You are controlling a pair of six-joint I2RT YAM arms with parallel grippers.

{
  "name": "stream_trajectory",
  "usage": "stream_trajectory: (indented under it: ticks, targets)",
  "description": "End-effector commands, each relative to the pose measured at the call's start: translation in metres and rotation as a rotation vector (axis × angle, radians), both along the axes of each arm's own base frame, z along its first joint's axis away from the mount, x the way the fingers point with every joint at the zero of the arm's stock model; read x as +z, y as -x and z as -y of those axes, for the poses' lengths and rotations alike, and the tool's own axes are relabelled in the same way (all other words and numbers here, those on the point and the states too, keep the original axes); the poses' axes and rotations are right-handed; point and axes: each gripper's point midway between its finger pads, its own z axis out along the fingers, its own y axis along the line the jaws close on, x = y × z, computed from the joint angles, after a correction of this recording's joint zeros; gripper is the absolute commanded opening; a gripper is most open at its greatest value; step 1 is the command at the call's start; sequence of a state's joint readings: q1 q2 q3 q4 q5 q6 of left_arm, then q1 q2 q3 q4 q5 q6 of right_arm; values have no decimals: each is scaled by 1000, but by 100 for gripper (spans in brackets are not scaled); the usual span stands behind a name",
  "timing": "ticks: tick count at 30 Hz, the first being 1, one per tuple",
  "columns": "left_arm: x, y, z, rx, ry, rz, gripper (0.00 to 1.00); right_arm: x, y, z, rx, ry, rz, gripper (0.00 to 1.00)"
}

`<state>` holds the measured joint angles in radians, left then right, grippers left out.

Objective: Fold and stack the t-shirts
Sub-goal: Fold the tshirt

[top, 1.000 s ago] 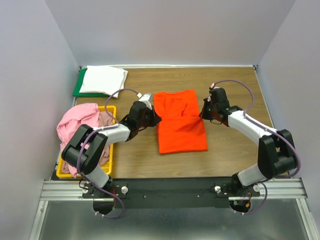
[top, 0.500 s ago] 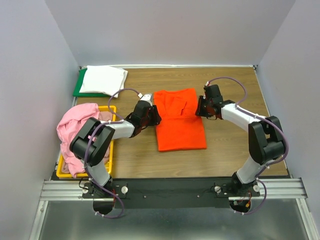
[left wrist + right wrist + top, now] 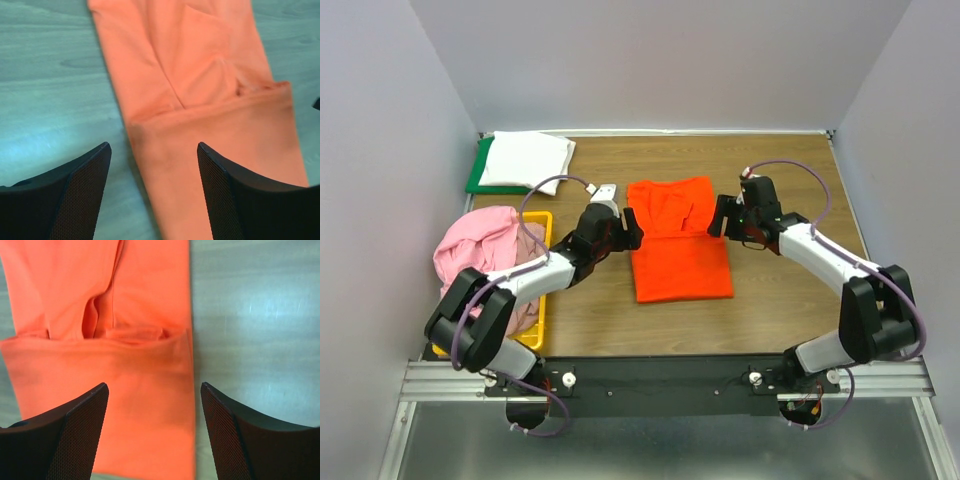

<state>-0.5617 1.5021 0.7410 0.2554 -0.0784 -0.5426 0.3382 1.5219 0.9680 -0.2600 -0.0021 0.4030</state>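
Currently on the table [image 3: 790, 170]:

1. Orange t-shirt [image 3: 680, 245]: flat at the middle of the wood, between the two grippers. It is partly folded, with the sleeves turned inward on the far half. The edge of an upper layer runs across at mid-length, and both wrist views show it.

2. White t-shirt [image 3: 525, 160]: folded and resting on the green board [image 3: 476, 180] in the far left corner.

3. Light pink t-shirt [image 3: 470, 250]: heaped loose in the yellow bin [image 3: 542, 300] at the left, spilling over its rim.

4. Left gripper [image 3: 632, 228]: at the orange shirt's left edge. The arm rises from its base at the near left, with the elbow beside the bin. Its forearm is stretched forward and rightward, low over the wood. The jaws are spread wide. In the wrist view [image 3: 152, 150] one finger is above bare wood and the other above cloth, with nothing pinched.

5. Right gripper [image 3: 720, 215]: at the shirt's right edge, level with the cross fold. The elbow is bent out toward the near right, and the forearm angles back leftward to the cloth. The jaws are likewise spread [image 3: 154, 387], straddling the shirt's edge and gripping nothing.
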Motion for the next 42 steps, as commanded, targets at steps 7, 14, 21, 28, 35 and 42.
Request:
stream_trajectory:
  ticks: [7, 14, 21, 28, 35, 42]
  targets:
    - [-39, 89, 12, -99, 11, -142, 74, -39, 92, 16, -38, -47, -242, 81]
    - [-49, 142, 27, -179, 74, -215, 72, -54, 130, 19, -44, -70, -352, 76]
    - [-60, 155, 23, -169, 85, -259, 72, -71, 158, 23, -59, -76, -417, 68]
    - [-67, 154, 23, -159, 84, -262, 71, -74, 156, 29, -87, -54, -401, 61]
    - [-69, 157, 24, -154, 96, -280, 71, -78, 162, 26, -76, -72, -423, 48]
    - [-77, 161, 22, -149, 93, -299, 64, -76, 164, 21, -54, -94, -423, 29]
